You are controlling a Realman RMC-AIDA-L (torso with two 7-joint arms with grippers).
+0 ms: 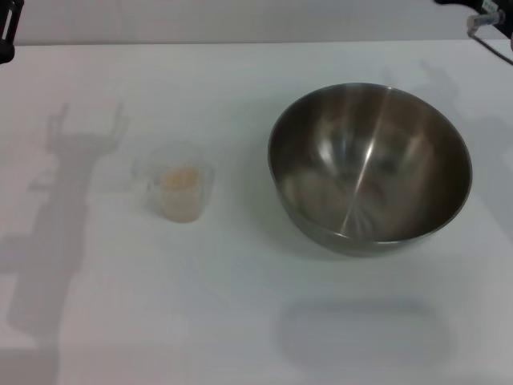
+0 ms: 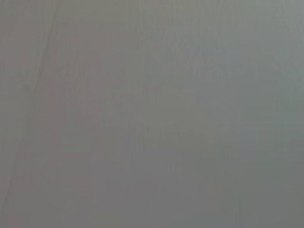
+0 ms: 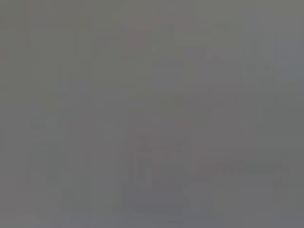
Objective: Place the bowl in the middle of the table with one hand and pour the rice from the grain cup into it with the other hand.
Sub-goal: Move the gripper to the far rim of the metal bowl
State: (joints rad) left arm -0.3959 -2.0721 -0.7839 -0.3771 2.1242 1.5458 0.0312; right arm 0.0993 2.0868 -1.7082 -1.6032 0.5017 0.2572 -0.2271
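Bowl: the steel bowl sits upright on the white tabletop, right of the middle, nothing inside it.
Cup: the clear cup stands upright well apart on the bowl's left, with pale rice in it.
Left claw: only a dark sliver of the left claw shows at the far left corner, clear of the tabletop; open or closed, I cannot tell.
Right claw: the right claw is barely in view at the far right corner, also raised away; its state cannot be told either.
Wrist views: both are blank grey, showing nothing usable.
Key relation: the bowl lies on the right arm's side and the cup on the left arm's, so likely the right shifts the bowl toward centre and the left pours.
Stage: judged as the start, nothing grasped yet.
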